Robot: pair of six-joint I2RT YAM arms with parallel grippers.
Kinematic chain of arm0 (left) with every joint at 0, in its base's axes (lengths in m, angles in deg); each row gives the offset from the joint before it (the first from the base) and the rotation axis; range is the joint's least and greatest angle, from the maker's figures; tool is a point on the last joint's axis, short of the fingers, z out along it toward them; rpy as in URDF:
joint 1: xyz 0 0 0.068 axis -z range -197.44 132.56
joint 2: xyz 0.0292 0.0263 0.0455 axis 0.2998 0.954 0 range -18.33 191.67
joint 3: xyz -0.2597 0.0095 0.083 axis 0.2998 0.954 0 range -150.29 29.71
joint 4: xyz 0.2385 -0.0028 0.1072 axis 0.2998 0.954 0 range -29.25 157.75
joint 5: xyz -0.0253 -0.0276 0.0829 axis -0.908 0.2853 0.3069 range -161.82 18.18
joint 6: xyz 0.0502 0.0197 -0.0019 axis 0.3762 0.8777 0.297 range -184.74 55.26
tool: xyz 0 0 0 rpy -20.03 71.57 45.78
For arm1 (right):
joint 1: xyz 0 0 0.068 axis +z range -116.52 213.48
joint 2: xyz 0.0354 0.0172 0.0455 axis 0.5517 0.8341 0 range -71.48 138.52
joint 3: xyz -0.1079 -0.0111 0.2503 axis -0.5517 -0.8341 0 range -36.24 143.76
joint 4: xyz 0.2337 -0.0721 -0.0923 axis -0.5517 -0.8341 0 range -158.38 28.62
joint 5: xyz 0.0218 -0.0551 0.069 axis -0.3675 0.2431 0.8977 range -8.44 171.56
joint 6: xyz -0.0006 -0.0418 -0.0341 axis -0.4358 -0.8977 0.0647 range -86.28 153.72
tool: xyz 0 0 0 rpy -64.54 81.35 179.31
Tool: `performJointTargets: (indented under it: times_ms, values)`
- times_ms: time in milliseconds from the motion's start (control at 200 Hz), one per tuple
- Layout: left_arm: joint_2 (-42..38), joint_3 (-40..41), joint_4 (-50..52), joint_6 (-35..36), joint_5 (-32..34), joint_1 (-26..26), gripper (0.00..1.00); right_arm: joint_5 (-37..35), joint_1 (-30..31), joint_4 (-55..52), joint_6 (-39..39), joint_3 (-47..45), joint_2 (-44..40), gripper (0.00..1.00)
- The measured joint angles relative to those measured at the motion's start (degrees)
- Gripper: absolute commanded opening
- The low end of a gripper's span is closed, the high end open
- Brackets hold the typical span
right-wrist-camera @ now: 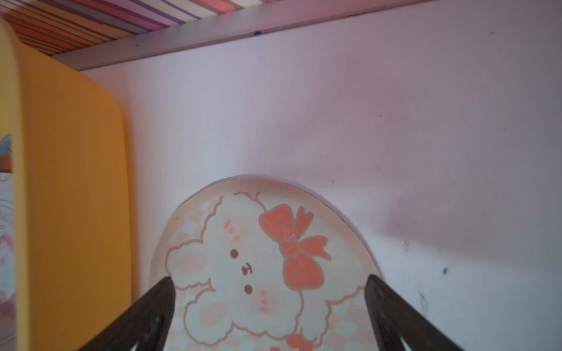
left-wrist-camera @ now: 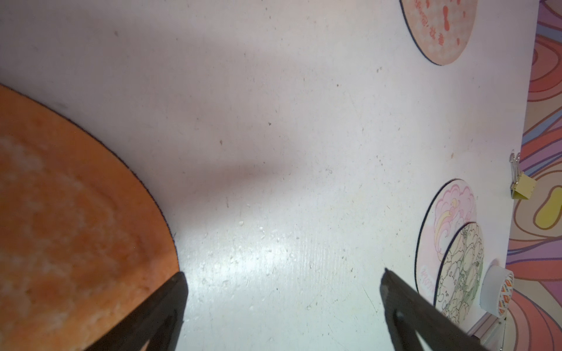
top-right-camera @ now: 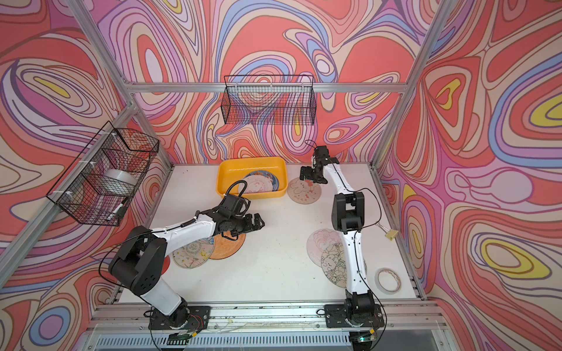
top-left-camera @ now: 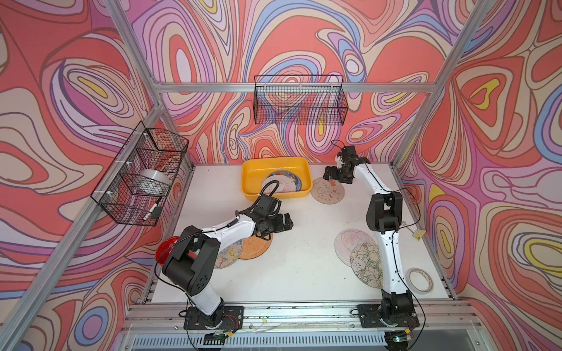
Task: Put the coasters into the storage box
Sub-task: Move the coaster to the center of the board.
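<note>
While both jaws gape wide and empty, right jaws above bunny coaster (right-wrist-camera: 249, 273), left jaws beside orange coaster (left-wrist-camera: 76, 228).

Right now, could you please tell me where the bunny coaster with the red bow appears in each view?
In both top views: the bunny coaster lies flat on the table beside the storage box.
Left wrist: distant, partly cut off by the frame edge.
Right wrist: close up, below the open right gripper.
Shared landmark: the yellow storage box, missing only from the left wrist view.
</note>
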Motion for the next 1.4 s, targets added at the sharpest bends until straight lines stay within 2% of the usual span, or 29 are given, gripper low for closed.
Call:
performJointTargets:
  times_ms: [386,902,1067,1397]
  values:
    - [2.62,-1.73,0.72,0.0,-0.04,0.0,1.0,1.42,-1.73,0.9,0.17,4.13,4.31,0.98]
    - [3.26,-2.21,0.76,0.0,-0.46,0.0,1.0,9.88,-2.12,1.49,-3.21,6.86,6.51,0.98]
    - [3.48,-2.25,0.76,0.0,-0.87,0.0,1.0,11.3,-2.23,1.31,-5.92,2.8,4.17,0.98]
    - [3.85,-2.95,0.74,0.02,-1.36,0.02,1.0,11.93,-1.57,-2.05,-7.52,-15.76,-7.74,0.97]
